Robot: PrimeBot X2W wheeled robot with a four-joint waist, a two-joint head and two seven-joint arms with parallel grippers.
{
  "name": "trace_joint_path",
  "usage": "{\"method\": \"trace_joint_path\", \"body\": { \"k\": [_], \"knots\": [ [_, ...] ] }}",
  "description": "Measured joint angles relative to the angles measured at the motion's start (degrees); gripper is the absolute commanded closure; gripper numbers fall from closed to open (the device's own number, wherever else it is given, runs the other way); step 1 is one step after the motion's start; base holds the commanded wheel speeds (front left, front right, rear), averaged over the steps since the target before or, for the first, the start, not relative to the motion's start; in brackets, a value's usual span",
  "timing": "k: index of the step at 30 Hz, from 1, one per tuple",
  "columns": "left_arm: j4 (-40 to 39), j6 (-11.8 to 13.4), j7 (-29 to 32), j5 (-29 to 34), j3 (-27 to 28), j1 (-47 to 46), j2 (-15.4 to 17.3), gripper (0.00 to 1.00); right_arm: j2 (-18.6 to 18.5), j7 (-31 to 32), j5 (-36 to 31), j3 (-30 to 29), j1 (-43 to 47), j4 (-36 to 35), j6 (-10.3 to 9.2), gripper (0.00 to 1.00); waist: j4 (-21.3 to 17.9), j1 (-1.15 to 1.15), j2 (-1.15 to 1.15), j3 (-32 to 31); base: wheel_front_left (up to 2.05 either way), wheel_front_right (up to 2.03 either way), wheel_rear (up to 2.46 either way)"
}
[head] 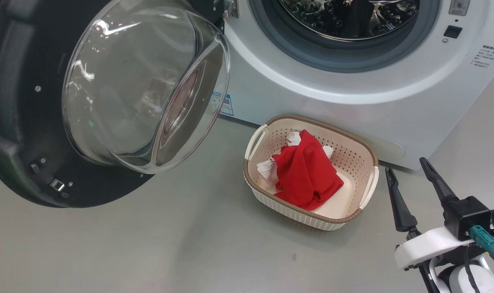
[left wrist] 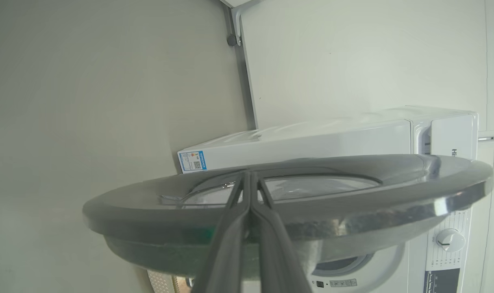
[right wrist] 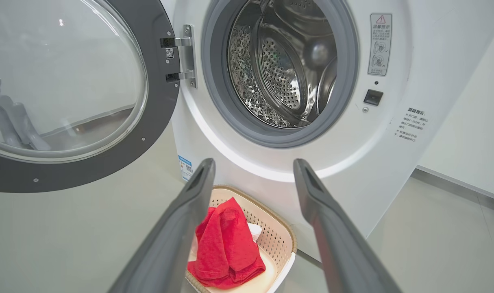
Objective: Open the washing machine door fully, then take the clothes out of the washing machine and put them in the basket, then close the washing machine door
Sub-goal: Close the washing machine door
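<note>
Gaping wide with nothing between its fingers, the right gripper [head: 405, 163] hangs low over the grey floor [head: 149, 252], just to the right of the basket [head: 296, 212] and apart from it. In the right wrist view its two dark fingers frame the basket below and the washing machine [right wrist: 279, 162] beyond.

The left gripper [left wrist: 249, 176] is pressed fully together and holds nothing. Its fingers lie across the glossy outer face of the washing machine door [left wrist: 352, 191], with the tips at the edge of the window. Whether they touch the surface I cannot tell.

The door stands swung wide on its hinge [right wrist: 186, 57] at the left of the opening. Its bulging glass bowl [head: 141, 81] and black inner rim face the head camera.

The clothes [head: 307, 175], a bright red garment with white patches, lie bunched inside the cream basket, which sits on the floor close in front of the machine, below the opening.

Beyond the grey rubber ring [right wrist: 218, 97] the perforated steel drum [right wrist: 279, 69] shows. A small blue label [head: 226, 104] is stuck low on the machine's front, between the door and the basket.
</note>
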Motion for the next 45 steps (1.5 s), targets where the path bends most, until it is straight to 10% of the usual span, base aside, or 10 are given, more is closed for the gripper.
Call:
{"method": "trace_joint_path", "body": {
  "k": [20, 45],
  "knots": [
    [-1.23, -7.16, 11.91, -6.04, -1.12, 1.51, -2.32, 1.0, 0.51, -0.35, 0.11, -0.32, 0.03, 0.07, -0.46, 0.0, 0.17, 0.0, 0.0, -1.24, 0.0, 0.0, 0.0],
    [-10.1, -9.4, 19.08, -7.83, -0.3, 10.28, -2.21, 1.0, 3.02, -2.66, 1.14, 0.15, 0.54, 1.44, -0.63, 0.0, -4.2, 0.0, 0.0, -3.29, 0.0, 0.0, 0.0]
  ]
}}
